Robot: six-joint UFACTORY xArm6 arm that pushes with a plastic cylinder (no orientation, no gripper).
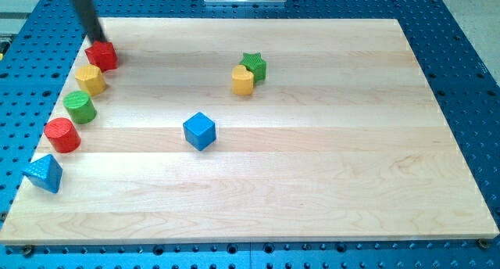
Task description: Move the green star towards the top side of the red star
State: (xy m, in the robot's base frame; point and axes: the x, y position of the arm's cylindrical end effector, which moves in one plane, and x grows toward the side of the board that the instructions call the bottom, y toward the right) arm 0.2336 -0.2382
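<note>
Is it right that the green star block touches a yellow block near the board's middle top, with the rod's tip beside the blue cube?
Not quite. The camera view shows my tip beside the red star block at the view's upper left, not the blue cube. The green star block does touch the yellow block.

Pale wooden surface [328,183] carried eight blocks. Blue cube [199,130] near centre. Green star [255,66] touched yellow block [243,80] toward 1 o'clock. Along 9–11 o'clock edge: red star [101,55], yellow block [90,80], green cylinder [80,106], red cylinder [62,134], blue triangular block [43,173].
</note>
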